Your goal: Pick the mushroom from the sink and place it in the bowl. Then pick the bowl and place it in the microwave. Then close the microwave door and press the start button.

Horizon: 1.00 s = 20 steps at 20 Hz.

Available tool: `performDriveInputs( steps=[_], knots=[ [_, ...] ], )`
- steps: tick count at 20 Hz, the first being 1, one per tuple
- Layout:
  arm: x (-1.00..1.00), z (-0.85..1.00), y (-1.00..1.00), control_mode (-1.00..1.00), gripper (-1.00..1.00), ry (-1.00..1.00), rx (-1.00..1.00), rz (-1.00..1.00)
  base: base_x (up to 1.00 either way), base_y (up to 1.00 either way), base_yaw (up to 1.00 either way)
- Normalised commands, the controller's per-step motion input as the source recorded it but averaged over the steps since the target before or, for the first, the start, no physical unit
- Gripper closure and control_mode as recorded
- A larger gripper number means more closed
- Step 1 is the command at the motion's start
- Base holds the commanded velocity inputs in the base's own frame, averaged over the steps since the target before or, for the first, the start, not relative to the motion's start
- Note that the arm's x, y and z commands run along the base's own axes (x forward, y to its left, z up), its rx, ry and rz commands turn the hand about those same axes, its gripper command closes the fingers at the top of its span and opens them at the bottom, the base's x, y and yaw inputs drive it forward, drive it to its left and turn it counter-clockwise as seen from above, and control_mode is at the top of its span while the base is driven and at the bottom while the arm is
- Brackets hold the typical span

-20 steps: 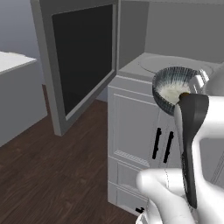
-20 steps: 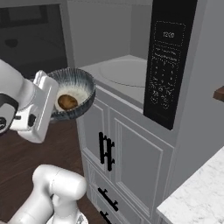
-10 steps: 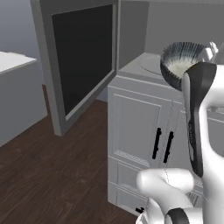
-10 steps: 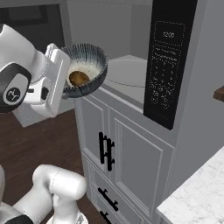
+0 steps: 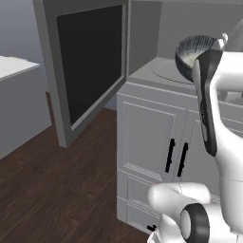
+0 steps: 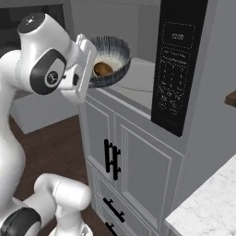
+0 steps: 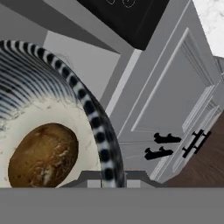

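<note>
With the gripper (image 7: 105, 183) pinching the rim of the bowl (image 6: 110, 60), mushroom (image 6: 103, 69) inside, just before the open microwave (image 6: 138, 76), I would level it, carry it forward over the turntable ahead, then lower gently.

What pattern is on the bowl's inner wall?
Dark and white radiating stripes on the bowl, fading to a cream bottom; clearest in the hand view.
</note>
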Motion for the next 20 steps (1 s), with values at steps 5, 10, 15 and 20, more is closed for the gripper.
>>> performDriveInputs(
  steps=[5,10,15,20],
  knots=[
    [0.77,-0.02,-0.27,-1.0,1.0,-0.01,0.0,-0.02,0.0,0.0,0.0],
    [0.75,-0.29,-0.2,-1.0,1.0,-0.02,0.01,0.0,0.0,0.0,0.0],
    [0.66,-0.45,-0.26,-1.0,1.0,-0.04,0.03,0.0,0.0,0.0,0.0],
    [0.62,-0.21,-0.28,-1.0,1.0,0.0,0.02,0.0,0.0,0.0,0.0]
  ],
)
